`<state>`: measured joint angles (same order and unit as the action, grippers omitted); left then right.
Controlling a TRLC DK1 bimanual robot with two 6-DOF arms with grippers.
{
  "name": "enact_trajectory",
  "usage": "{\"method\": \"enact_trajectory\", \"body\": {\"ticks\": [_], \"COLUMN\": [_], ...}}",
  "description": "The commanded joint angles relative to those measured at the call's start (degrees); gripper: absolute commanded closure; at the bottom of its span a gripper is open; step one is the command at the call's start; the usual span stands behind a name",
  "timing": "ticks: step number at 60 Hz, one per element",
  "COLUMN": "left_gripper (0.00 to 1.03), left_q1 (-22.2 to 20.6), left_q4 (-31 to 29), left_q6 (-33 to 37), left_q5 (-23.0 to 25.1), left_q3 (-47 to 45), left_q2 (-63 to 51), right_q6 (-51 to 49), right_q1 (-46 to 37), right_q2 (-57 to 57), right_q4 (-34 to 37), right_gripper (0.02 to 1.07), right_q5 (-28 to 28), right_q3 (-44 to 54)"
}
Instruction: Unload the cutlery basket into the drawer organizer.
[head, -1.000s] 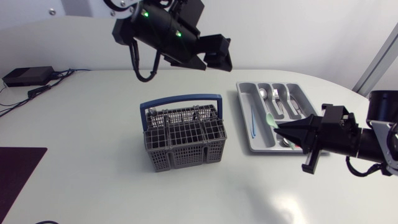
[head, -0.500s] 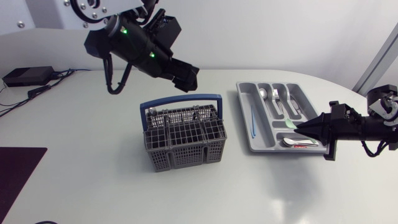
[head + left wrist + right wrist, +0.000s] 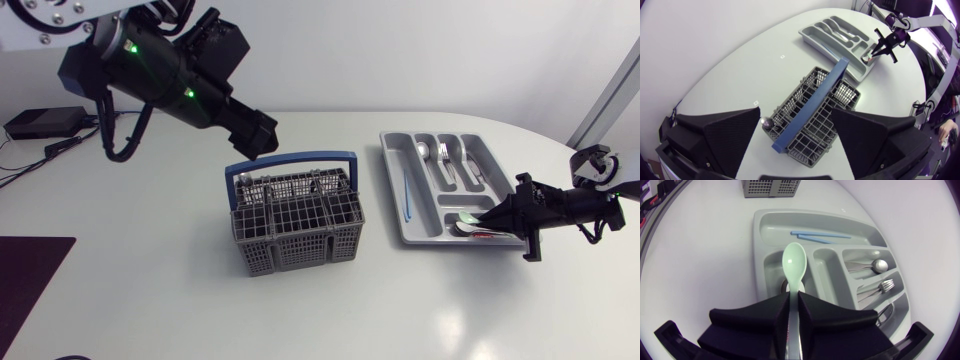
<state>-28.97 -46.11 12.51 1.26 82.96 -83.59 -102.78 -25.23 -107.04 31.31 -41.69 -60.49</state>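
Pinching spoon (image 3: pixel 794 262) between pressed-together fingers of right gripper (image 3: pixel 794 296) just above organizer's (image 3: pixel 760 245) end slot, with left gripper (image 3: pixel 795 115) spread wide above basket (image 3: pixel 295 225); best to lower level, then release clear of dividers.

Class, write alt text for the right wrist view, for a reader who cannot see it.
The right gripper is shut on a pale green spoon, holding its bowl over a compartment of the grey drawer organizer. Other compartments hold two blue sticks, a metal spoon and a fork; the cutlery basket stands beyond the organizer.
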Motion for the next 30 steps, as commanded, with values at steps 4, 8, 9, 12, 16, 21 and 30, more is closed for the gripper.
{"method": "enact_trajectory", "body": {"ticks": [4, 8, 9, 12, 16, 21, 30], "left_gripper": [0.05, 0.05, 0.05, 0.05, 0.05, 0.05, 0.05], "left_q1": [-0.30, -0.65, -0.74, -0.82, -1.00, -1.44, -2.76], "left_q4": [-0.65, -0.65, -0.65, -0.65, -0.74, -0.91, -2.23], "left_q6": [1.81, 2.16, 2.16, 2.25, 2.16, 2.25, 2.87], "left_q5": [-0.91, -1.17, -1.17, -1.34, -1.43, -1.52, -1.61], "left_q3": [-4.03, -5.17, -5.35, -5.97, -6.58, -7.72, -9.92], "left_q2": [2.47, 3.00, 3.08, 3.44, 4.31, 5.72, 8.62], "right_q6": [-3.21, -3.39, -3.39, -3.39, -3.30, -2.42, -1.19], "right_q1": [-0.17, -0.52, -0.61, -0.61, -0.78, -1.31, -2.54], "right_q2": [-2.91, -3.52, -3.70, -3.87, -3.96, -3.52, 1.75], "right_q4": [-0.64, -1.25, -1.52, -2.22, -2.39, -2.48, -0.64], "right_gripper": [0.93, 0.93, 0.92, 0.91, 0.72, 0.30, 0.18], "right_q5": [1.26, 1.97, 2.14, 2.58, 3.20, 3.81, 2.76], "right_q3": [-1.74, -2.09, -2.18, -2.09, -2.35, -2.70, -1.56]}}
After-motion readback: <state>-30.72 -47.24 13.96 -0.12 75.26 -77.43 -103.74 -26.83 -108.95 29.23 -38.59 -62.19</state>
